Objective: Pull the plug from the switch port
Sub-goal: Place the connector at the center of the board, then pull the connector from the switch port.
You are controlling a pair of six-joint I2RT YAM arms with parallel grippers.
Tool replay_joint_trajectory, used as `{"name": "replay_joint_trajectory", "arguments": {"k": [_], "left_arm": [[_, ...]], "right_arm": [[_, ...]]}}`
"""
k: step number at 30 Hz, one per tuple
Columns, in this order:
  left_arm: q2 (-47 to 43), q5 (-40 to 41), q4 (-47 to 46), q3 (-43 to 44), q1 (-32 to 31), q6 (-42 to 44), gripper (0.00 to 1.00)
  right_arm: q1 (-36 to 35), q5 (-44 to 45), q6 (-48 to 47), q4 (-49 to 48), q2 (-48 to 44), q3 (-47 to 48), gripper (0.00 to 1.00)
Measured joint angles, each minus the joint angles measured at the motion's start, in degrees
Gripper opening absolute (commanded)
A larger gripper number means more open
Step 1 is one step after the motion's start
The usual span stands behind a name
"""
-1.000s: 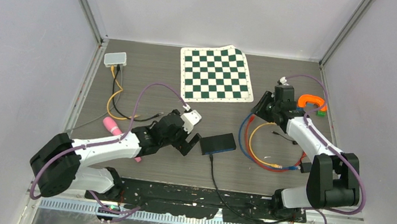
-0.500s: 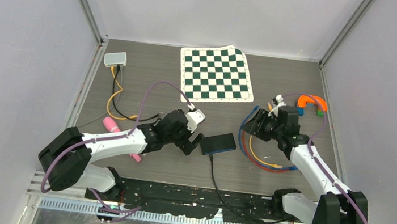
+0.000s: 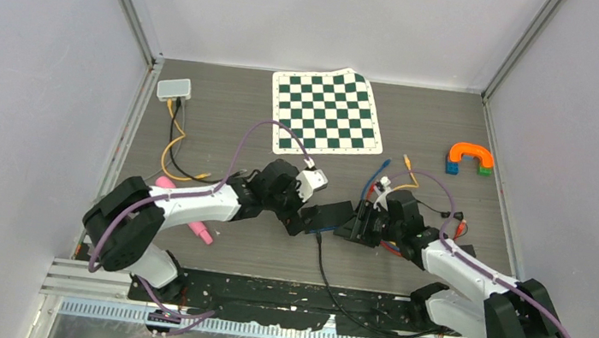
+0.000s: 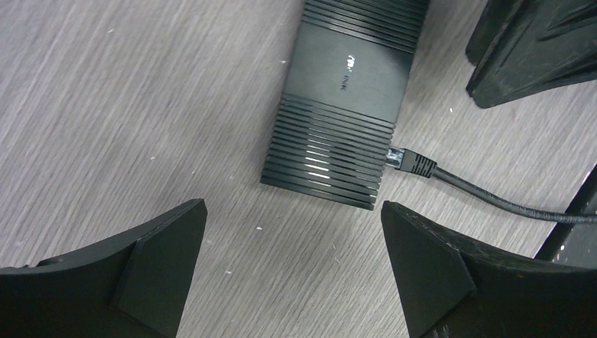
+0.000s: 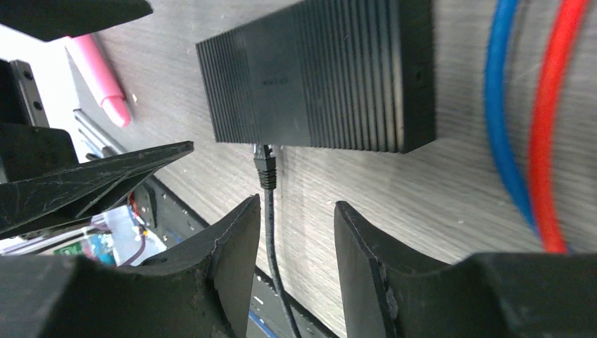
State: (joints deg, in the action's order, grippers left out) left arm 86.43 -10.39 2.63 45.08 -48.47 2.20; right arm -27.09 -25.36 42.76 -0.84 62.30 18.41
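Observation:
The black ribbed switch (image 3: pixel 328 216) lies flat on the table between my two grippers. A black plug (image 4: pixel 412 163) sits in a port on its near side, and its black cable (image 3: pixel 326 263) runs toward the near edge. My left gripper (image 4: pixel 292 211) is wide open just short of the switch's (image 4: pixel 345 105) left end and holds nothing. My right gripper (image 5: pixel 297 205) is open at the near side of the switch (image 5: pixel 317 77). The plug (image 5: pixel 266 169) lies just ahead of its fingertips. The cable (image 5: pixel 276 260) passes between the fingers close to the left one, unclamped.
Red and blue cables (image 5: pixel 528 120) lie right of the switch. A pink marker (image 3: pixel 200 232) is under the left arm. A chessboard mat (image 3: pixel 326 110), a white box (image 3: pixel 174 89) with yellow and black leads, and an orange horseshoe piece (image 3: pixel 470 155) sit farther back.
My right arm has swung from the back right down to the switch's right end. My left gripper has slid right to the switch's left end and stayed open.

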Motion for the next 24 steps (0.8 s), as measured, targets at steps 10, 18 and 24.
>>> {"name": "replay_joint_trajectory", "arguments": {"k": [10, 18, 24], "left_arm": [[6.95, -3.48, 5.18, 4.85, 0.00, 4.72, 0.98], [10.58, -3.78, 7.13, 7.61, -0.42, 6.29, 0.88], [11.80, -4.39, 7.65, 8.92, -0.70, 6.93, 0.71]], "right_arm": [[-2.82, -1.86, 6.19, -10.16, 7.67, -2.16, 0.45], [-4.09, -3.52, 9.09, -17.42, 14.29, -2.08, 0.44], [-4.31, -4.66, 10.23, -20.98, 17.81, -1.14, 0.44]]}}
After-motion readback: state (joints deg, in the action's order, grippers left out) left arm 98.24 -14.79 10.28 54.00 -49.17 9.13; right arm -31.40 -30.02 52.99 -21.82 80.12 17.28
